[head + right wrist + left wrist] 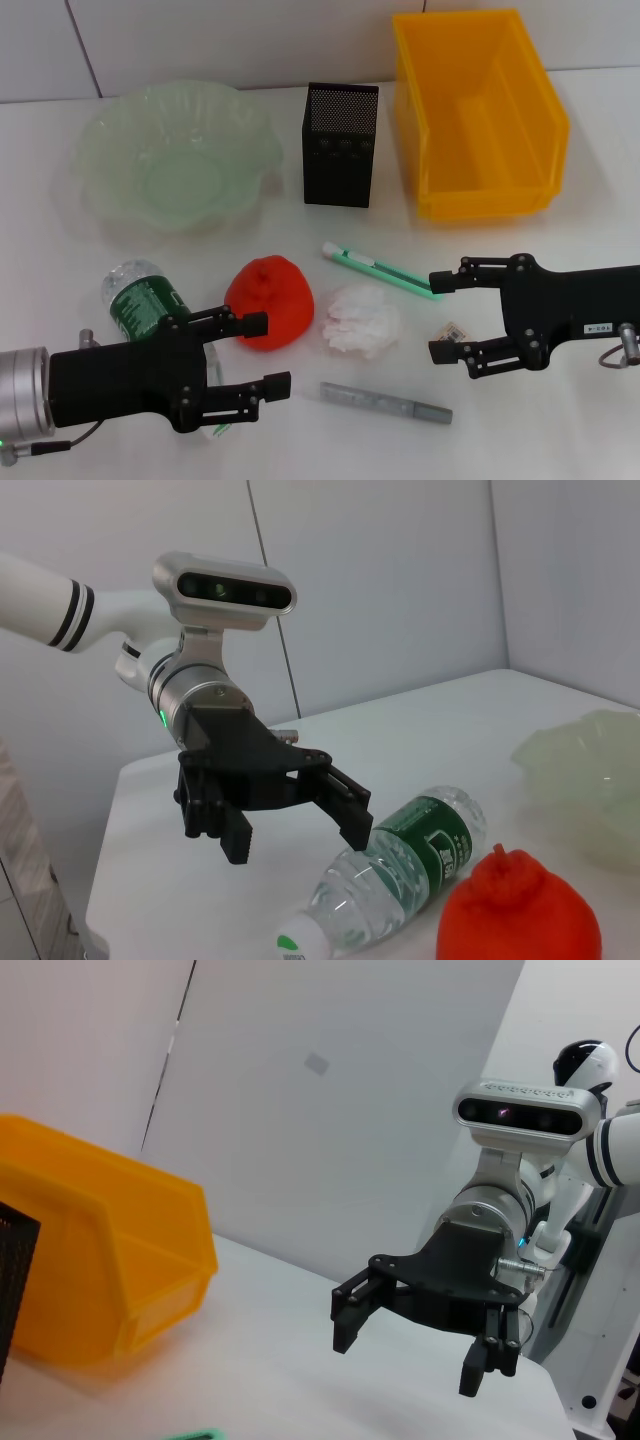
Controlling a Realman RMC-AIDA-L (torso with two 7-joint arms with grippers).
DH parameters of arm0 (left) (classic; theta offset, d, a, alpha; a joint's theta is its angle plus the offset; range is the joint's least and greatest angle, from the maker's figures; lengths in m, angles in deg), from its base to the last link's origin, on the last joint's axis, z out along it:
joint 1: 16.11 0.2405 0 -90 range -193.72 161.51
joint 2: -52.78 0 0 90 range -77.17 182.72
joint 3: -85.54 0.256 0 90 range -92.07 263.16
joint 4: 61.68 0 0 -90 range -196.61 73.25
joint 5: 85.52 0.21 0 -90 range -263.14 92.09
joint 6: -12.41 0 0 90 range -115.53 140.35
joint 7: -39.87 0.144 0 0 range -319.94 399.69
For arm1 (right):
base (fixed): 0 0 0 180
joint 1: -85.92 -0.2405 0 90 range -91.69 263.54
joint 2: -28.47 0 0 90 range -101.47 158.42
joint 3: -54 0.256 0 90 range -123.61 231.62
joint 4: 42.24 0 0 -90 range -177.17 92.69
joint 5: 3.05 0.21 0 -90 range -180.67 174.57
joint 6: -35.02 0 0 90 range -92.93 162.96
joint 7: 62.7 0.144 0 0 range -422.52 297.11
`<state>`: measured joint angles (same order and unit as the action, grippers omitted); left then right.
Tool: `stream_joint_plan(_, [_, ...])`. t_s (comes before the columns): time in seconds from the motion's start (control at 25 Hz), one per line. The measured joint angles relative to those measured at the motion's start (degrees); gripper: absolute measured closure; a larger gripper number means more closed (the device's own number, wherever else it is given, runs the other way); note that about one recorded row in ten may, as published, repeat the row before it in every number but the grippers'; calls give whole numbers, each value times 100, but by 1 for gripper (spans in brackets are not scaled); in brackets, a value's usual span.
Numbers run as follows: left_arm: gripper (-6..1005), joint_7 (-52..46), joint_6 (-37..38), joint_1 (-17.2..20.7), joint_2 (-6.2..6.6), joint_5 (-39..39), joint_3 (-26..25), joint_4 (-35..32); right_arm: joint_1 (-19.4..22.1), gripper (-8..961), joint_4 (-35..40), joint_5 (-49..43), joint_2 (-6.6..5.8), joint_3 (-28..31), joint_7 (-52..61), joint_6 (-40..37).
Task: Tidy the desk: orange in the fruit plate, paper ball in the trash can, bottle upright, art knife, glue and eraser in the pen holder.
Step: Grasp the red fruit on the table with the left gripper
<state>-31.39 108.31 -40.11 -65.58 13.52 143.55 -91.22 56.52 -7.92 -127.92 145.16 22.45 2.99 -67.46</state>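
Observation:
The orange (270, 300) rests on the desk (560, 420), with the paper ball (360, 320) just to its right. Lying on its side at the left is the bottle (143, 297), partly hidden by my left gripper (264, 352), which hovers open beside the orange. The art knife (380, 270), the glue (385, 400) and the eraser (453, 332) lie loose. My right gripper (440, 316) is open, its fingertips high above the desk. The right wrist view holds the left gripper (298, 835), the bottle (400, 865) and the orange (520, 910).
At the back stand the empty fruit plate (175, 150), the pen holder (340, 145) and the trash can (480, 190). The left wrist view shows the right gripper (412, 1355) open over the desk, with the trash can (100, 1280) at the left of the view.

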Motion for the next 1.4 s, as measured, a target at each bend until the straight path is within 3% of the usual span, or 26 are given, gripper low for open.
stream_joint_plan(0.64, [201,173,-63,19,-15,-59,-78,27,106,122,37,18,41,55,-18,-68])
stream_joint_plan(1.0, [202,878,-854,-374,-71,-781,-27,330,448,123,235,73,52,85,-39,-150])
stream_joint_plan(1.12, [203,897,-1476,-624,-79,-843,257,460,520,123,268,122,59,92,-39,-152])
stream_joint_plan(1.4, [256,828,-2065,-635,-83,-904,602,479,583,123,269,130,47,105,-38,-158])
